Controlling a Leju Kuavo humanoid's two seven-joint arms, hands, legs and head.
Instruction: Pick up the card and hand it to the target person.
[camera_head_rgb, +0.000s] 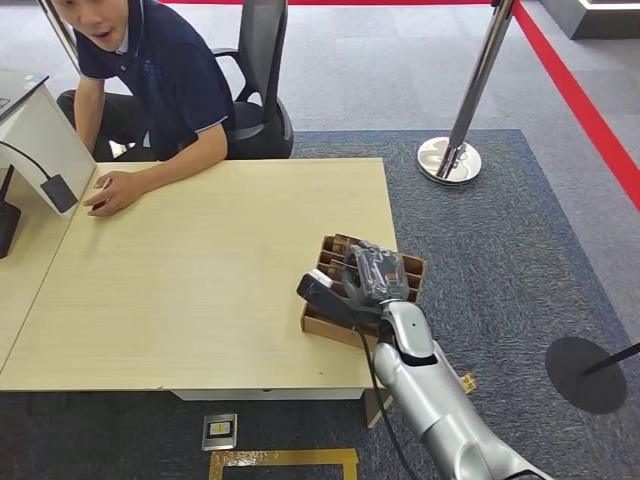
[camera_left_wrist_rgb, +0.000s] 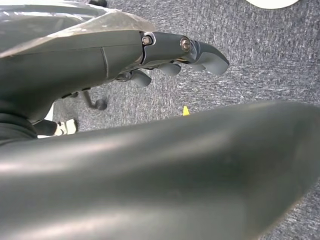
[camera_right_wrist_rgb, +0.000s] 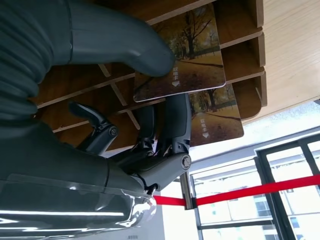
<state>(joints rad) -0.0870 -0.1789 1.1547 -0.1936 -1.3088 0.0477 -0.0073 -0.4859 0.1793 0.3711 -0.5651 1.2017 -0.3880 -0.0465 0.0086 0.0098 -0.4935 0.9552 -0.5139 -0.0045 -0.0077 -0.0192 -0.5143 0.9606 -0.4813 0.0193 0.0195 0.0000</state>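
The card (camera_right_wrist_rgb: 185, 55) and a second card (camera_right_wrist_rgb: 217, 117) are each showing small white characters above an arrow, too tiny to read.

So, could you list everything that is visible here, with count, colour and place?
table: one, light wood, centre
card rack: one, brown, slotted, at the table's near right edge
cards: at least two, autumn tree picture, in the rack; the upper one is pinched by the right hand
person: one, dark blue shirt, seated at the far left side, hand on the table
office chair: one, black, behind the person
stanchion: one, chrome, red belt, on the carpet to the far right
monitor: one, white back, far left
right hand: grey, over the rack
left hand: dark grey, above the carpet, holds nothing
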